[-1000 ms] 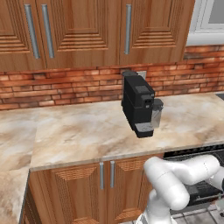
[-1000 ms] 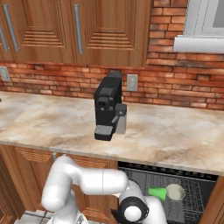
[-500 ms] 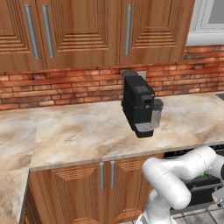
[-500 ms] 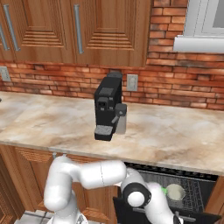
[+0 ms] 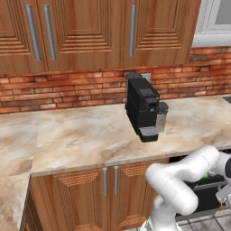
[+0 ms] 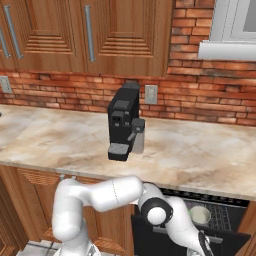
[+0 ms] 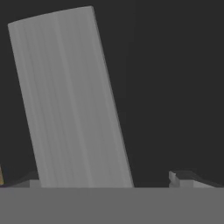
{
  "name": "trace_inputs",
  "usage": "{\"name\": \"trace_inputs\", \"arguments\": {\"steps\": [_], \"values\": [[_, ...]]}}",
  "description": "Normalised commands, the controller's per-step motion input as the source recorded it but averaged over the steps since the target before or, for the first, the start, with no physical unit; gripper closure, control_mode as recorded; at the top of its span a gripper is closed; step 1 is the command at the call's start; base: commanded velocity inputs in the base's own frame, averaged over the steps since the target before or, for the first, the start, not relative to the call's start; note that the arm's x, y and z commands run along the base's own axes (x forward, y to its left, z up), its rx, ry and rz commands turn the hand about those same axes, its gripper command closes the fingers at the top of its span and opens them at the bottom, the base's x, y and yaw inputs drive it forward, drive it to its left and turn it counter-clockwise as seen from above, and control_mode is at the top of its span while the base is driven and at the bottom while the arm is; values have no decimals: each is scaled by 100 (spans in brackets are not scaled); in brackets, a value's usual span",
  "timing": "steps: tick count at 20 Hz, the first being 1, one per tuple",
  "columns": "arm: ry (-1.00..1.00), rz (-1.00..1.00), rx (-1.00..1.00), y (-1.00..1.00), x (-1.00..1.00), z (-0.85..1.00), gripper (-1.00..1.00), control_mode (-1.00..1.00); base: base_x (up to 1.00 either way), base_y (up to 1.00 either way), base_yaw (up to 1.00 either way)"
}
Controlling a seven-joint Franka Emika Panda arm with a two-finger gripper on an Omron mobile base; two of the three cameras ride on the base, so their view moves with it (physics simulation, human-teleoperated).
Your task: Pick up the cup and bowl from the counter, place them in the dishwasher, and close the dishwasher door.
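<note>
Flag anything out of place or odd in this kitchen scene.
Nothing is spilled or damaged. The dishwasher stands open below the counter with the bowl in its rack, as the job requires. The coffee machine sits upright. The open gripper faces a dark panel with a pale strip.

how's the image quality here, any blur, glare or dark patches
Left base view: even light, soft render, no glare on the counter. Right base view: the same flat light, the dishwasher interior dim. Hand view: mostly black, one pale grey strip with soft edges.

Arm point(image 6: 115, 192) swung higher and rightward over the dishwasher point(image 6: 220, 220); green cup now hidden behind it.
</note>
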Motion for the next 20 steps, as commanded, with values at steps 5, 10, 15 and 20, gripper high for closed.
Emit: {"name": "trace_inputs", "arguments": {"steps": [5,10,15,20], "values": [[-9,0,0,-12,65,0,-100,-100,0,0,0],[-8,-2,0,-11,71,0,-100,-100,0,0,0],[-11,-5,-5,-2,69,0,-100,-100,0,0,0],[-16,-10,-18,0,59,0,-100,-100,0,0,0]]}}
